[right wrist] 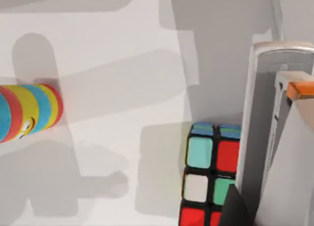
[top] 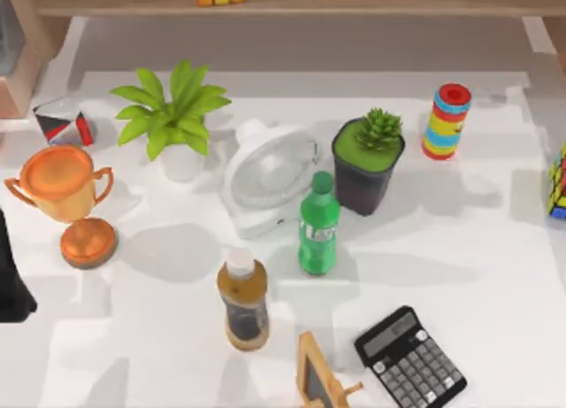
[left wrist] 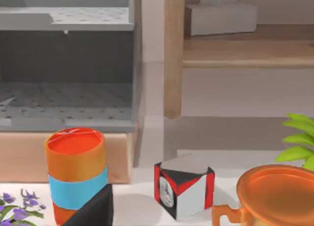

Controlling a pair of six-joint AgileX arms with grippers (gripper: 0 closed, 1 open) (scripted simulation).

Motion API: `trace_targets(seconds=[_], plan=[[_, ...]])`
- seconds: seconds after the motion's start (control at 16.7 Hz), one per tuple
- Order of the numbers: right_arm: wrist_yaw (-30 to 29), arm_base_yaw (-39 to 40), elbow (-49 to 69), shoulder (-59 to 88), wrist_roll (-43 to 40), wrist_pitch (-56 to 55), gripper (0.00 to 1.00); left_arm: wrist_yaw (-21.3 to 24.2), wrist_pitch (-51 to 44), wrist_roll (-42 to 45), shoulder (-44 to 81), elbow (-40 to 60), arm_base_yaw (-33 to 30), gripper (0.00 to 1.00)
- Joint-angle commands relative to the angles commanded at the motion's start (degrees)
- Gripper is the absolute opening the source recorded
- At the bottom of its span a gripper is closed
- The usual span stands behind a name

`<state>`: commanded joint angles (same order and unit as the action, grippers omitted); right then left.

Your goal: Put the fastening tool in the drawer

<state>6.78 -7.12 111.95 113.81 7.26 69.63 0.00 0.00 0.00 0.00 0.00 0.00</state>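
Stapler (right wrist: 267,138) upright beside cube (right wrist: 208,177), edge-cropped — fingers hidden

Around the green plastic soda bottle (top: 318,224) at the table's middle, things crowd in: a white desk fan (top: 265,173) touching its left, a dark potted succulent (top: 369,160) just behind-right, a white-capped bottle (top: 243,302) near in front. Bare white tabletop (top: 495,249) lies open to its right.

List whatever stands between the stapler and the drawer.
The stapler lies beside the Rubik's cube at the table's right edge; the drawer is at far left. The ring tower, fan and trophy stand across the table between them.
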Motion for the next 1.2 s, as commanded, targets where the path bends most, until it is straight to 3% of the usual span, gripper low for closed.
trace_targets(seconds=[0.36, 0.66, 1.2], plan=[[-1.9, -12.1, 21.8, 16.6, -15.5, 6.3, 0.00, 0.0, 0.0, 0.0, 0.0, 0.0, 0.0, 1.00], [-5.9, -14.7, 30.6, 31.5, -24.9, 11.3, 0.00, 0.0, 0.0, 0.0, 0.0, 0.0, 0.0, 1.00], [-8.2, -14.2, 31.6, 36.5, -27.5, 13.4, 0.00, 0.0, 0.0, 0.0, 0.0, 0.0, 0.0, 1.00]])
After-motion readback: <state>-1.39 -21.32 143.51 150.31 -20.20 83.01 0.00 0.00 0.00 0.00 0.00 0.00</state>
